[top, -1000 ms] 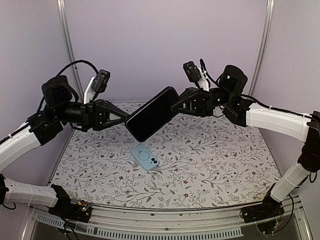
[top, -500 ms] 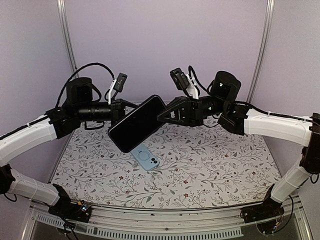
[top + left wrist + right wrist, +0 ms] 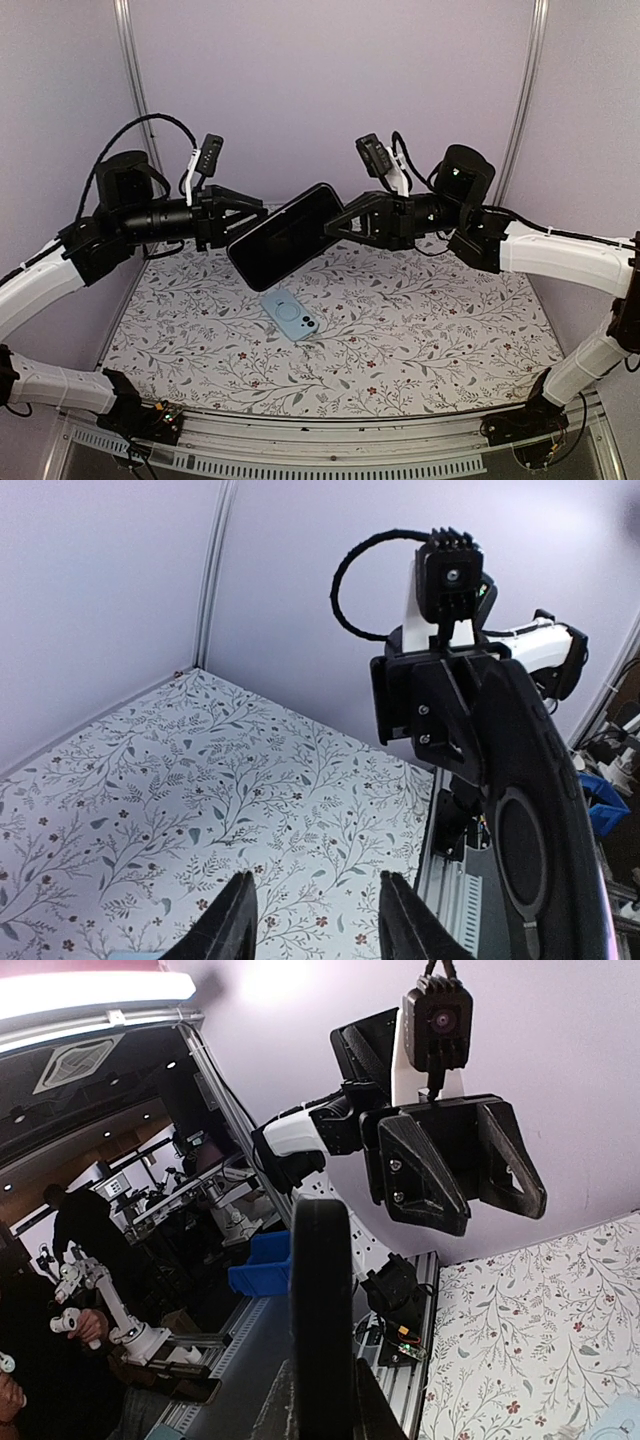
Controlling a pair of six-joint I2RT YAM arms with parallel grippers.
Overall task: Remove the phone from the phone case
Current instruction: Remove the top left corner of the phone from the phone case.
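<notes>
A black slab with rounded corners, the phone case (image 3: 285,235), hangs tilted in the air above the table's middle. Its dark glossy face is turned to the front and its other face (image 3: 520,780) carries a round ring. I cannot tell phone from case in it. My right gripper (image 3: 335,228) is shut on its right end, one finger on each face (image 3: 320,1290). My left gripper (image 3: 238,212) stands open just left of the slab's other end, with nothing between its fingers (image 3: 240,920). A light blue phone-shaped slab (image 3: 291,315) with a white ring and a camera corner lies flat below.
A floral cloth covers the table (image 3: 430,320), and plain lilac walls close it in at the back and sides. Metal posts (image 3: 135,90) stand in the back corners. An aluminium rail (image 3: 330,445) runs along the near edge between the arm bases.
My left gripper has let go of the black slab's left end and opened, drawing back a little to the left. The right gripper still holds the slab, now slightly further right.
</notes>
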